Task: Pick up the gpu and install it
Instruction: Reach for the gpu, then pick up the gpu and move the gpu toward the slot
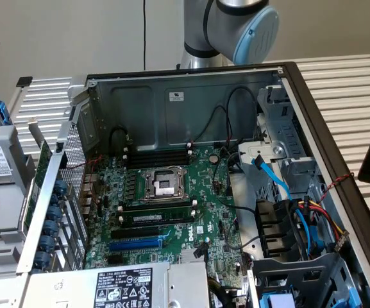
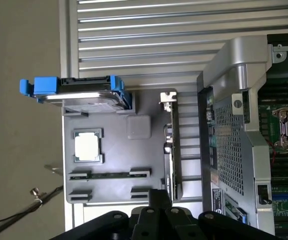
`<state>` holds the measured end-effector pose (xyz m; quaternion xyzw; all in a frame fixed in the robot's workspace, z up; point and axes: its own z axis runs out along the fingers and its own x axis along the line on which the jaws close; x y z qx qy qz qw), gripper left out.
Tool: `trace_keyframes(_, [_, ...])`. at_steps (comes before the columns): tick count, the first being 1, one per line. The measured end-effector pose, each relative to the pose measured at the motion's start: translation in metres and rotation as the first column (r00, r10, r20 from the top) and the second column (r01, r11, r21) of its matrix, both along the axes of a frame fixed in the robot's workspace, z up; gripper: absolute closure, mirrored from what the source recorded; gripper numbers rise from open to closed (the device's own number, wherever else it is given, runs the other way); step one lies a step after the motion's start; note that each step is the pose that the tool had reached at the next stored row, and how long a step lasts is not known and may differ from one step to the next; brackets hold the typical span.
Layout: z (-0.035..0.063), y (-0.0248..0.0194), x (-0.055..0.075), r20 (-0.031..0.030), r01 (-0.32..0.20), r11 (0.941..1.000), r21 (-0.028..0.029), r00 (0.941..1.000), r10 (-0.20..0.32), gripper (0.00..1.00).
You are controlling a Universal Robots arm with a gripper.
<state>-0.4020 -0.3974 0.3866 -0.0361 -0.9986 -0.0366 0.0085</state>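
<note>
On the slatted counter [image 2: 183,45], beside the open computer case [image 1: 172,109], a grey tray [image 2: 116,155] holds loose parts. The gpu [image 2: 172,150] stands on edge along the tray side nearest the case, with its silver bracket [image 2: 167,99] at the end closer to the hard drive [image 2: 86,95], which sits in a blue caddy. The card is outside the case and not seated on the motherboard [image 1: 201,186]. A processor chip [image 2: 87,146] lies flat and a thin memory stick [image 2: 109,175] stands on edge on the same tray, apart from the gpu. The black gripper [image 2: 159,194] hangs over the gpu's end opposite the bracket, its jaws closed together with nothing seen between them; whether it touches the card cannot be told. Inside the case, the motherboard shows an open processor socket [image 1: 163,183], two memory modules [image 1: 156,216] just beside it, and a blue slot [image 1: 135,244] nearer the power supply [image 1: 117,285]. The arm's base joint [image 1: 236,25] rises behind the case.
</note>
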Motion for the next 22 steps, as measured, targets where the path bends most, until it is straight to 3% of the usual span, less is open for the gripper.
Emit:
trace_keyframes(16, [-0.0026,0.0000,-0.0008,0.0029,0.000,1.0000,0.0001,1.0000,0.000,0.89])
trace_keyframes(19, [-0.0041,0.0001,-0.0012,0.0232,0.000,1.0000,0.0001,0.9997,0.000,0.89])
trace_keyframes(22, [-0.0065,0.0001,-0.0020,0.0326,0.000,1.0000,0.0020,0.9995,0.000,0.89])
